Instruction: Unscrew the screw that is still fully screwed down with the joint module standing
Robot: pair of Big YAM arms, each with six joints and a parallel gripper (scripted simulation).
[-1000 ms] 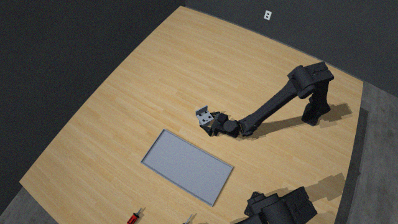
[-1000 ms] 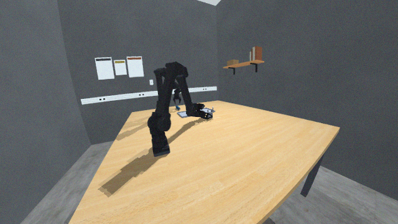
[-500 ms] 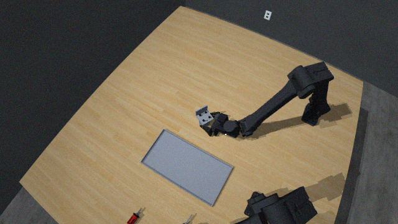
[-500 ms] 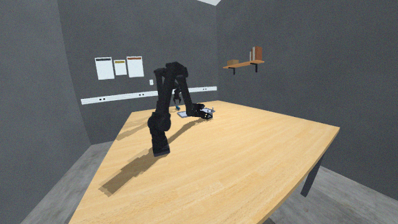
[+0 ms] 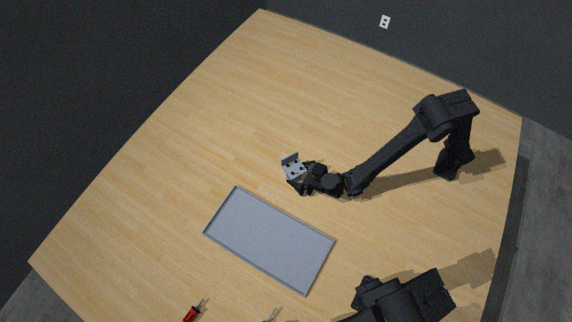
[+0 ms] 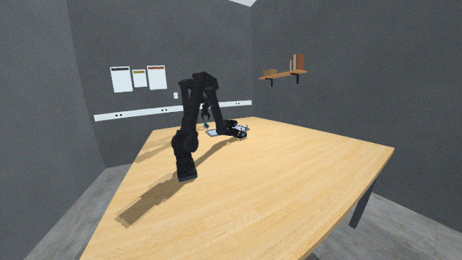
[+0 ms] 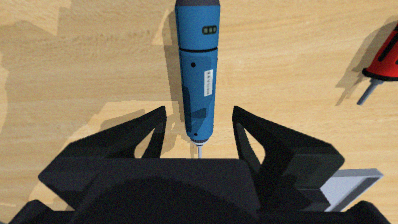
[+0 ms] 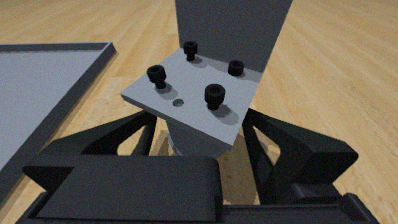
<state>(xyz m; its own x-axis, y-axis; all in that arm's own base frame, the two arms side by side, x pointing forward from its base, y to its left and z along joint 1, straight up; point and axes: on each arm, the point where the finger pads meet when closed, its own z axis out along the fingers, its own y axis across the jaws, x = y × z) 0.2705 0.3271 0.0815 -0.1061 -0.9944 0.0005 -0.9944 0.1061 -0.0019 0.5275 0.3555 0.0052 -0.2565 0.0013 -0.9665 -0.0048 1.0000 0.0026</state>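
Note:
The joint module [image 8: 192,142] stands upright under a grey L-shaped bracket [image 8: 200,82] [image 5: 292,166] [image 6: 242,129]. Three black screws stand raised on the bracket's plate. A fourth screw [image 8: 236,67] at the back right sits lower. My right gripper [image 8: 199,112] [image 5: 305,176] is open, with a finger on each side of the module's body below the plate. The blue electric screwdriver [image 7: 198,65] [image 6: 206,125] lies flat on the table. My left gripper [image 7: 199,111] [image 6: 206,115] is open and hangs above it, with its fingers on either side of the tip end.
A flat grey tray [image 5: 268,239] [image 8: 35,95] [image 7: 350,185] lies beside the module. A red-handled screwdriver [image 5: 193,311] [image 7: 387,55] lies near the table's edge. The left arm's base [image 5: 402,300] stands close by.

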